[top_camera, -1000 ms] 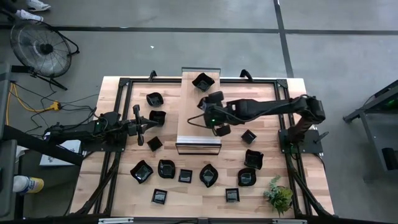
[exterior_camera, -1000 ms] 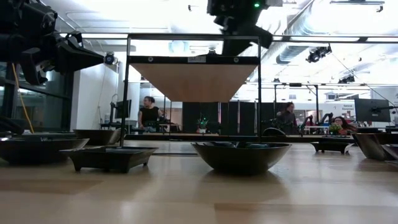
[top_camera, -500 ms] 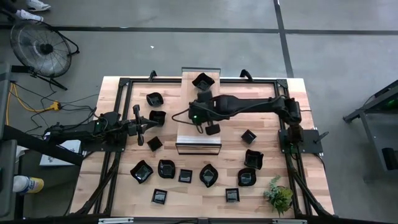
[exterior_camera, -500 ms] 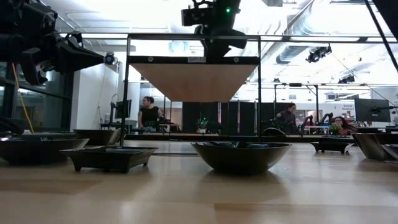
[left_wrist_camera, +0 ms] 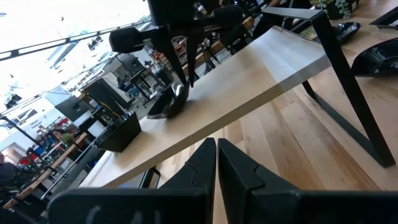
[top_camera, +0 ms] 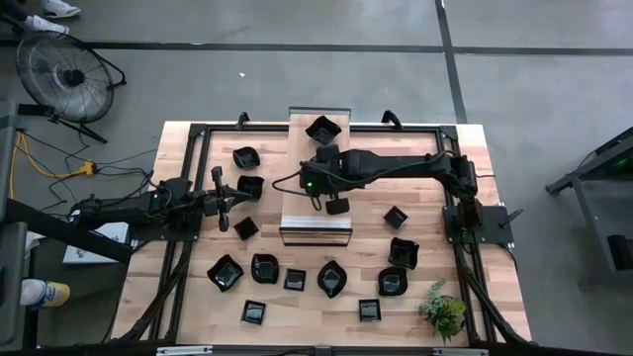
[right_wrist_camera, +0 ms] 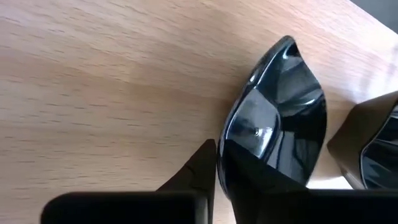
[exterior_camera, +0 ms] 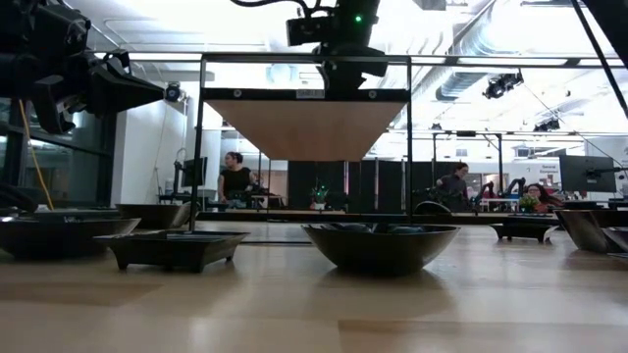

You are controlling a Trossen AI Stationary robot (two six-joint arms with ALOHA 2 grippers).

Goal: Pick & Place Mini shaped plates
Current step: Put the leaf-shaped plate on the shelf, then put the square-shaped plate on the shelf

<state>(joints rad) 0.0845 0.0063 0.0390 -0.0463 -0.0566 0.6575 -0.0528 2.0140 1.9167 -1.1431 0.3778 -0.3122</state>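
Note:
A glossy black leaf-like mini plate (right_wrist_camera: 277, 118) stands tilted on the raised light-wood platform (top_camera: 315, 213) in the table's middle. My right gripper (right_wrist_camera: 216, 163) reaches over the platform from the table's right and is opening at this plate (top_camera: 326, 156). The left wrist view shows the plate (left_wrist_camera: 166, 103) from the side. A square mini plate (top_camera: 322, 129) rests on the platform's far end. Several more mini plates lie on the table around the platform, such as one (top_camera: 332, 278) on the near side. My left gripper (left_wrist_camera: 216, 149) waits shut at the table's left (top_camera: 229, 200). My right gripper is opening around the leaf-like plate's raised rim (right_wrist_camera: 225, 142), still between the two fingers. The fingers (left_wrist_camera: 184, 73) come slanting down from above. The plate sits tilted, with its lower edge (left_wrist_camera: 155, 113) on the platform top.
A black metal frame (top_camera: 198, 133) runs round the table, and the platform stands on thin black legs (left_wrist_camera: 348, 74). A small green plant (top_camera: 443, 311) sits at the near right corner. The low view shows plates (exterior_camera: 381, 245) in front and people in the room behind.
My right gripper has carried the plate toward the table's left over the platform and a little down, tipping more steeply downward. It has kept almost still for the last half second and is now opening. The plate's lower edge now rests on the platform.

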